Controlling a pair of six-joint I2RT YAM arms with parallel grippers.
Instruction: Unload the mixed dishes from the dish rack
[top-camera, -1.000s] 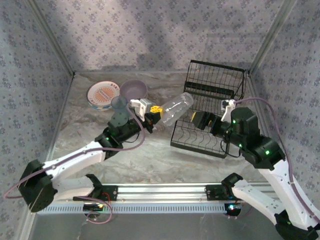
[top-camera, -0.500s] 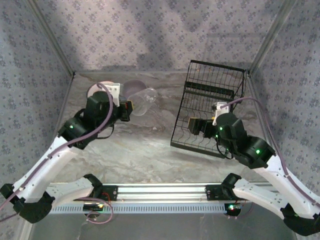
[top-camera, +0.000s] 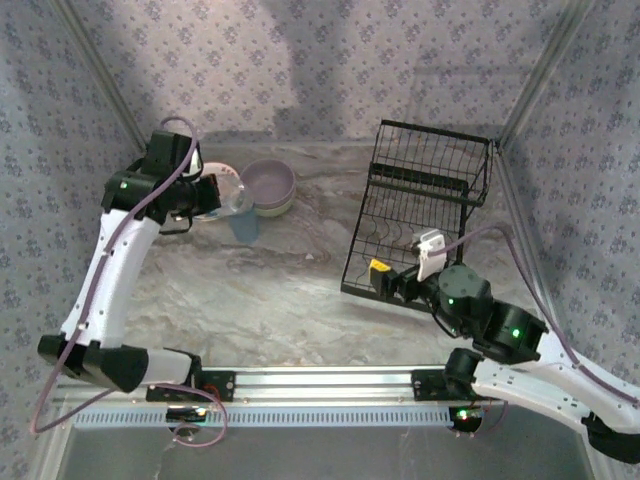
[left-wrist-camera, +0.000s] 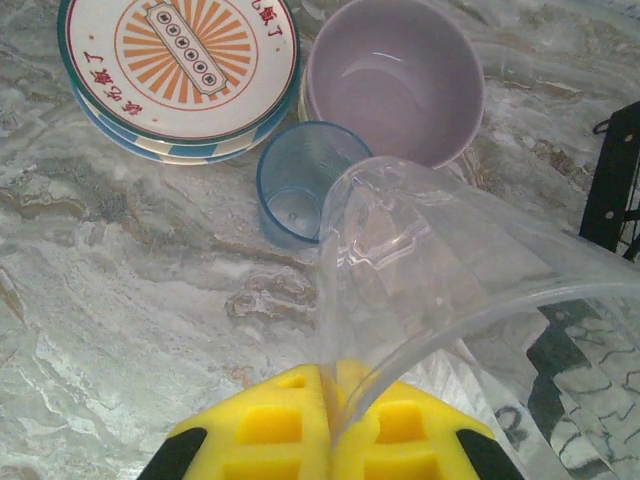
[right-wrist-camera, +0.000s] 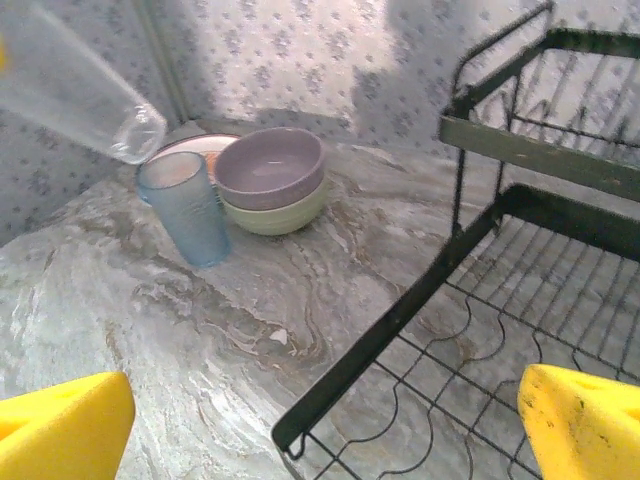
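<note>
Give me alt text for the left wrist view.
The left gripper pinches the rim of a clear cup above a marbled table. Beyond it stand a blue cup, a lavender bowl and stacked plates, the top one orange-patterned.

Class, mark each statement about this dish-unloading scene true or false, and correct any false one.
1. The left end effector is shut on a clear cup. True.
2. The blue cup lies on its side. False: it stands upright on the table.
3. The lavender bowl sits inside the pale green bowl. True.
4. The right end effector grips a plate. False: it is open and holds nothing, at the dish rack.
</note>
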